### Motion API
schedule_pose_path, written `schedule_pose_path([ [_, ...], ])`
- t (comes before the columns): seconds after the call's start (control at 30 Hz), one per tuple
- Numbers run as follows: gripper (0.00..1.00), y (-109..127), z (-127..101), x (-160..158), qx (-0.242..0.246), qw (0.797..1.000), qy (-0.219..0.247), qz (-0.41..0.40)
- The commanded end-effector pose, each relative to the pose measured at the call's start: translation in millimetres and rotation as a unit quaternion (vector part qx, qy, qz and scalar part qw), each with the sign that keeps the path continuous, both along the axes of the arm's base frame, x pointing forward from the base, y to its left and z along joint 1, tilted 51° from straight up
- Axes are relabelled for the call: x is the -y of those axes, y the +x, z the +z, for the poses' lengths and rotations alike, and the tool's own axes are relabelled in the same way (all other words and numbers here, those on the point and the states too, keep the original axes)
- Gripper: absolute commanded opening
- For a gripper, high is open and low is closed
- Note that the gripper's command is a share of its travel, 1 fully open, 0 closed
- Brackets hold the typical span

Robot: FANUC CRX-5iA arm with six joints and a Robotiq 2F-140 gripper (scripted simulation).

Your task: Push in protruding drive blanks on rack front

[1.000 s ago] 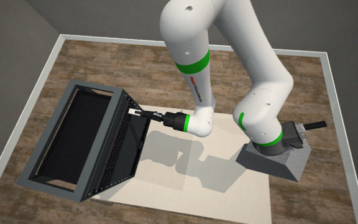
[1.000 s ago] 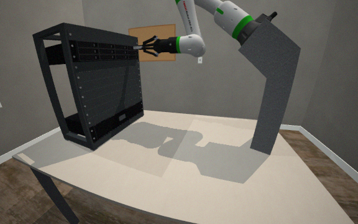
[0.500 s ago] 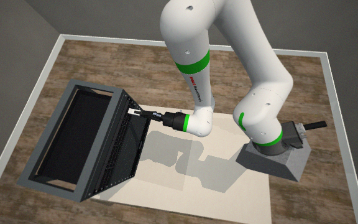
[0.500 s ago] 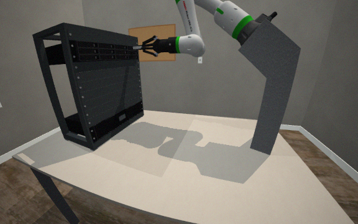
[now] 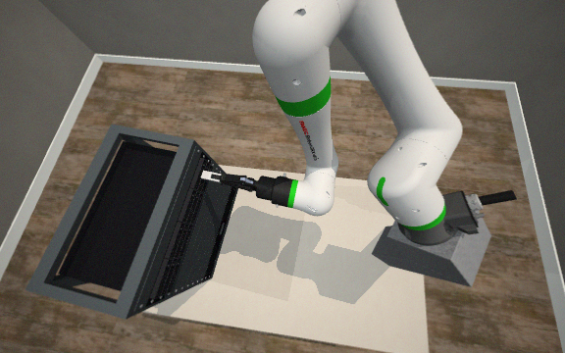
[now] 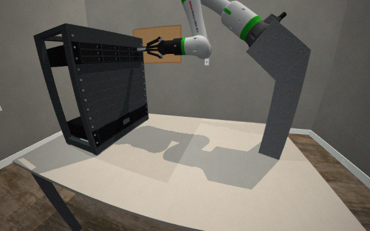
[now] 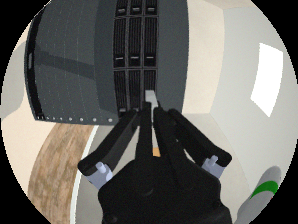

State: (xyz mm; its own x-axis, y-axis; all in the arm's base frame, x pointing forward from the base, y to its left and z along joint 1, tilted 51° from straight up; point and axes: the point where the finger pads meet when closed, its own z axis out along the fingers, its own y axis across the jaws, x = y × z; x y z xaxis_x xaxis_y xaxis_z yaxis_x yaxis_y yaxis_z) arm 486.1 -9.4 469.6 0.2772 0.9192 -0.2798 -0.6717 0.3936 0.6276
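Note:
The dark grey rack [image 5: 130, 275] [image 6: 101, 33] stands on the beige table, its front facing the arm. Three rows of drive blanks [image 6: 108, 52] [image 7: 136, 36] fill the top of its front. My gripper [image 5: 212, 176] [image 6: 141, 49] [image 7: 149, 97] is shut on nothing. It reaches out level, and its pale fingertips touch the right end of the drive rows, close to the rack's right post. I cannot tell how far the blank under the tips sticks out. The other blanks look flush in the wrist view.
The table [image 5: 371, 304] [image 6: 236, 199] carries the rack at its left end and the arm's grey pedestal [image 5: 435, 255] [image 6: 284, 83] at its right. A black unit [image 6: 124, 123] sits low in the rack's front. Wooden floor surrounds the table.

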Motion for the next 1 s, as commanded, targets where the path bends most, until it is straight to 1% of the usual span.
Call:
schedule_pose_path([
  [0.0,0.10,-0.1,0.5,-0.2,0.000,1.000,0.000,0.000],
  [0.97,0.10,3.5,4.4,-0.3,0.000,1.000,0.000,0.000],
])
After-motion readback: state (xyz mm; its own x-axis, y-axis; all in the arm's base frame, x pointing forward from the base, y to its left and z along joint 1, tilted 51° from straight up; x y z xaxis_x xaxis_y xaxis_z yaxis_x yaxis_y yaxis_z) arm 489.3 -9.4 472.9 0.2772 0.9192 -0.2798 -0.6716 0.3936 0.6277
